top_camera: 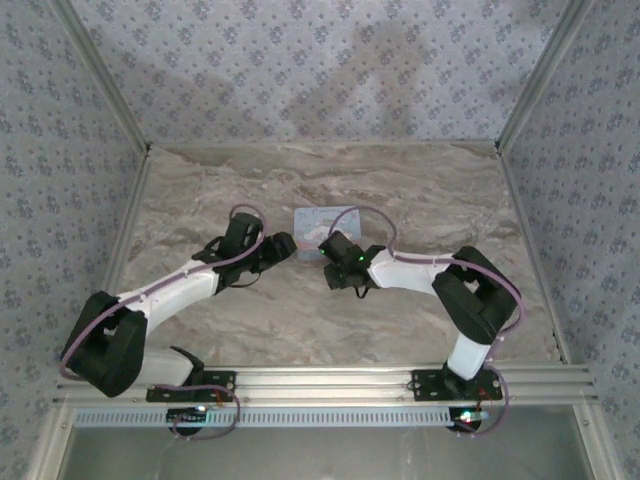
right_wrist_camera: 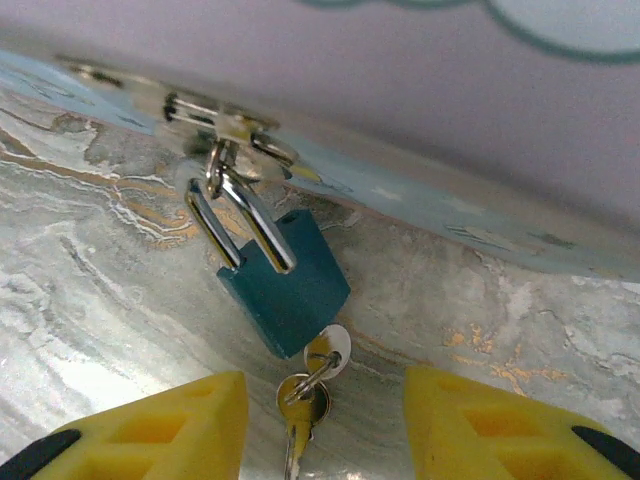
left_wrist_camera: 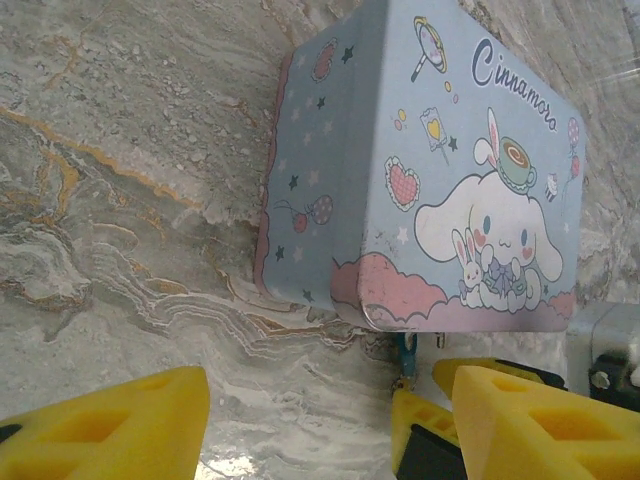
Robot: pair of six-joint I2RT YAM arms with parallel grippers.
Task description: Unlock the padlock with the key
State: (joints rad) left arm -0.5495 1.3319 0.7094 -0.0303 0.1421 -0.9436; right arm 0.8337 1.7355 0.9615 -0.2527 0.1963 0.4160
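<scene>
The small teal padlock hangs by its silver shackle from the hasp of the pale blue cartoon tin, resting on the marble table. A pale key sits at the padlock's bottom edge, and a ring joins it to a second key lying on the table. My right gripper is open, its yellow fingers either side of the keys without touching them. My left gripper is open in front of the tin's near left corner, holding nothing. From there the padlock shows as a dark sliver under the tin's edge.
The tin lies in the middle of the marble table, with my left gripper and right gripper close together at its near edge. Patterned walls close the table on three sides.
</scene>
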